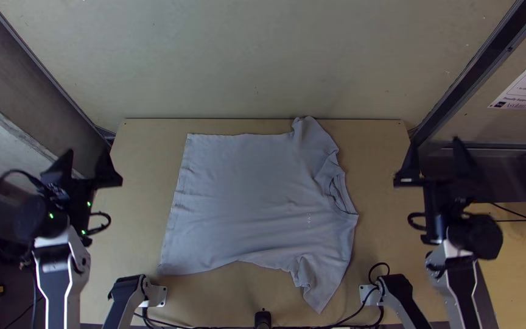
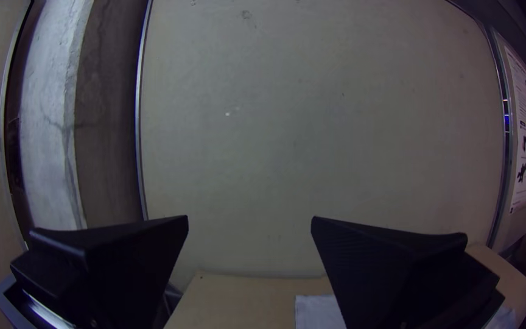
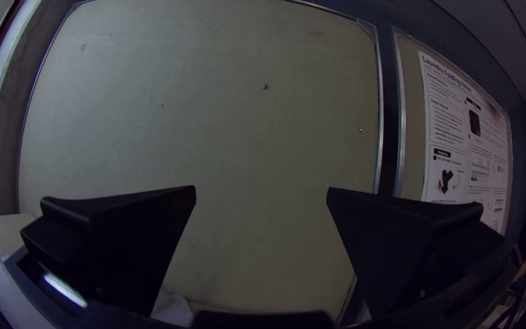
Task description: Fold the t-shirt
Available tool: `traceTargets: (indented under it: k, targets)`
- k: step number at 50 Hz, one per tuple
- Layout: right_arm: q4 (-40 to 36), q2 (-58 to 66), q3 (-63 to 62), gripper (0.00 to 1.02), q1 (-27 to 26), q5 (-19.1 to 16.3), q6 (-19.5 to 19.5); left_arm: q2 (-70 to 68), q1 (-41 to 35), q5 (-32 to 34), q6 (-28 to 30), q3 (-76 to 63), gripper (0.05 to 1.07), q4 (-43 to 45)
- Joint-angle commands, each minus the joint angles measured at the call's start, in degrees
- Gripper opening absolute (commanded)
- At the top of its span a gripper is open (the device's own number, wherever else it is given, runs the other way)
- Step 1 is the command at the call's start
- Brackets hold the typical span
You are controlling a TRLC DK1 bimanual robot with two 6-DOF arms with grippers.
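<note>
In the top view, your t-shirt (image 1: 251, 201) lies spread on the table (image 1: 126, 244), collar (image 1: 338, 194) at three o'clock, your left gripper (image 2: 249, 219) and right gripper (image 3: 262, 189) empty, fingers apart; flattening seems nearly complete, all folding remains.

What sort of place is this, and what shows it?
Probably a robotics lab or demonstration booth: two robot arms stand at a wooden table bearing a t-shirt, and a poster hangs nearby.
</note>
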Motion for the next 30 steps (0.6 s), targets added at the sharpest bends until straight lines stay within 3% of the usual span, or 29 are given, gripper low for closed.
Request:
traceTargets:
  k: [1,8,18,30]
  targets:
    - [-2.44,7.80,8.06,0.99,-0.90,0.70,-2.09,6.51,-0.69,0.19,-0.46,6.60,1.02,0.30]
    - [-11.49,19.22,20.81,0.99,-1.25,1.67,-1.30,15.65,-2.19,-0.07,-0.64,16.01,1.02,-2.60]
    - [-20.02,33.02,35.75,0.99,-2.13,2.02,3.09,30.77,-4.30,-0.07,-3.01,32.97,1.02,-14.90]
    - [-29.78,47.17,50.60,0.99,-2.13,2.02,8.54,45.27,-6.50,0.11,-7.14,47.56,1.02,-23.43]
